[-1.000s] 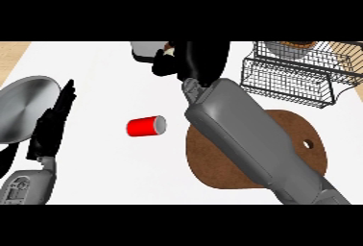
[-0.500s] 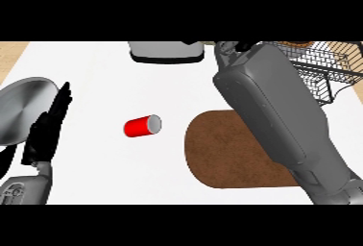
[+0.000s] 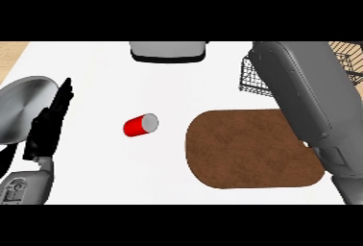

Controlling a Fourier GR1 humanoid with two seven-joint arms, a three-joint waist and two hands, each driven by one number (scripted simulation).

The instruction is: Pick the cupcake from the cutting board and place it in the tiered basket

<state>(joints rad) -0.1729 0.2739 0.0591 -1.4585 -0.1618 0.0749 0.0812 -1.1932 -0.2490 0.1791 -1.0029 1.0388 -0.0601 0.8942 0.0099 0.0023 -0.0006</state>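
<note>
A white counter (image 3: 177, 86) fills the head view, with a strip of wooden floor at the far left corner and a grey appliance (image 3: 168, 51) at the far edge.

The brown cutting board (image 3: 245, 149) lies near right of centre, and its top is bare: no cupcake shows on it, or anywhere else. A second ago the right forearm (image 3: 301, 91) lay slantwise across the board with its hand up at the far middle; it has since swung right, uncovering most of the board, and now reaches toward the wire tiered basket (image 3: 255, 77) at the far right, most of which it hides. The right hand is past the frame, so whether it holds anything cannot be told. Likely the cupcake is being carried to the basket, or is already there.

A red cup (image 3: 140, 125) lies on its side left of the board, turned a little. At the left edge, the left hand (image 3: 50, 125) rests with straight fingers beside a grey pan (image 3: 21, 110).
</note>
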